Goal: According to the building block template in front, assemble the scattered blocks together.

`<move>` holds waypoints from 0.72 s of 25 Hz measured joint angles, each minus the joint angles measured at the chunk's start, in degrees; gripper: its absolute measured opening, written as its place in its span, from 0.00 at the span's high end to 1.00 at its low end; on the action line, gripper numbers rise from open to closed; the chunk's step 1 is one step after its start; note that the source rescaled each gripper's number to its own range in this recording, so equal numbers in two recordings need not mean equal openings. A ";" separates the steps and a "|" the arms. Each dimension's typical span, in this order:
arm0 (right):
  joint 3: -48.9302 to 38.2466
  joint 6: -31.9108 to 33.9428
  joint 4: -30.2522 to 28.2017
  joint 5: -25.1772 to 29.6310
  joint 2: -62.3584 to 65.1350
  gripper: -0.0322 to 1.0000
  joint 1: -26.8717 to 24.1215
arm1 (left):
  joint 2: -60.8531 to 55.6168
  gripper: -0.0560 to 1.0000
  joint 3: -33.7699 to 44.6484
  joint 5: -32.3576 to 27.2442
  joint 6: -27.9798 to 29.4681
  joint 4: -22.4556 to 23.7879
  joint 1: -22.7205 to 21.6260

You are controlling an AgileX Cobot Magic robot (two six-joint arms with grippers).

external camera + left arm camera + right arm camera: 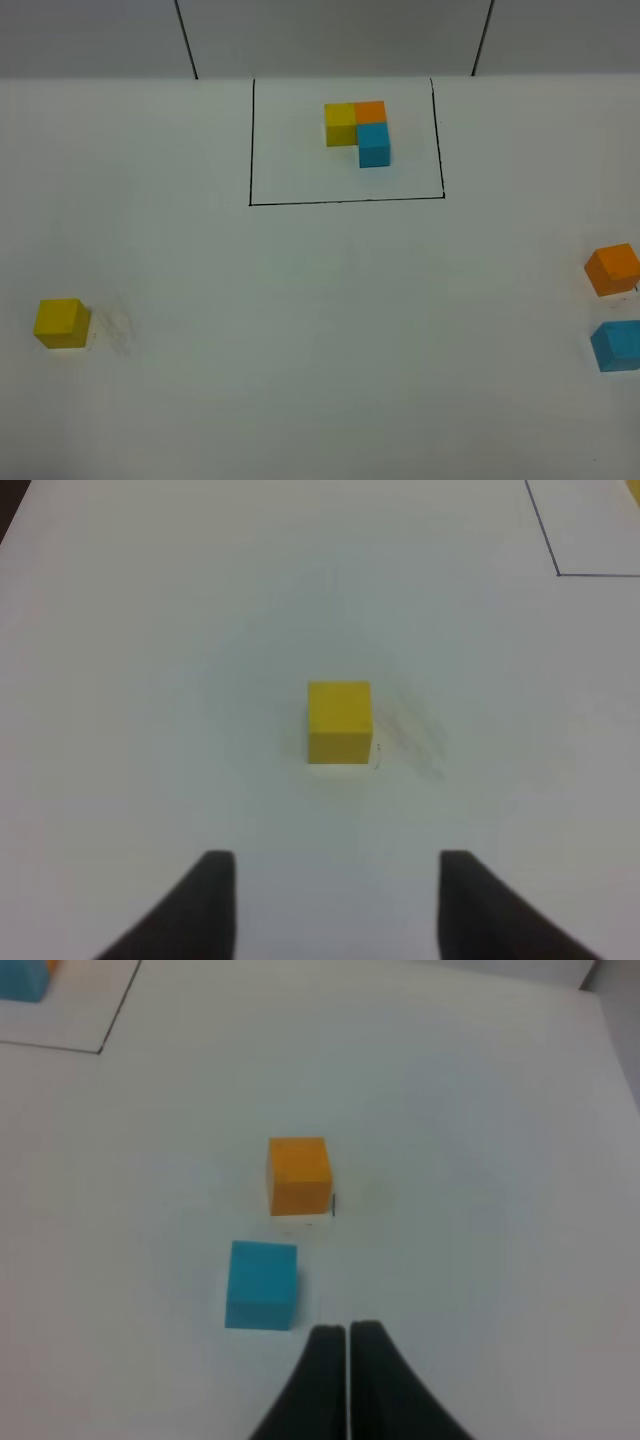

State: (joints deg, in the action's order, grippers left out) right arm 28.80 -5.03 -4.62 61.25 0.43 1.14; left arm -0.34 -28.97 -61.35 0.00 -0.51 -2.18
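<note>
The template [357, 130] is a joined L of yellow, orange and blue cubes inside a black-outlined rectangle at the table's far middle. The loose yellow cube [61, 323] lies at the near left; it also shows in the left wrist view [339, 722], ahead of my open, empty left gripper [330, 865]. The loose orange cube [612, 268] and light blue cube [617, 345] lie at the right edge, apart. In the right wrist view the orange cube [298, 1175] and blue cube [262, 1284] lie ahead of my shut, empty right gripper [348, 1332]. Neither gripper shows in the high view.
The white table [320, 330] ends at a grey wall [330, 35] behind the rectangle. A faint grey smudge [118, 330] marks the surface beside the yellow cube. A corner of the rectangle line [558, 572] shows in the left wrist view.
</note>
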 joint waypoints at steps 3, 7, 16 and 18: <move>0.00 0.00 0.00 0.00 0.00 0.96 0.00 | 0.00 0.16 0.00 0.00 0.00 -0.04 0.00; 0.00 0.00 0.00 0.00 0.00 0.96 0.00 | 0.00 0.01 0.00 0.00 0.00 -0.11 0.00; 0.00 0.00 0.00 0.00 0.00 0.96 0.00 | 6.48 0.10 -2.85 -0.02 -3.14 -2.60 0.00; 0.00 0.00 0.00 0.00 0.00 0.96 0.00 | 9.89 0.12 -4.77 0.03 -4.55 -3.67 0.00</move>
State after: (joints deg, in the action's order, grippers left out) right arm 28.80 -5.03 -4.62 61.25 0.43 1.14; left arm 9.55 -33.75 -61.31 -4.55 -4.18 -2.18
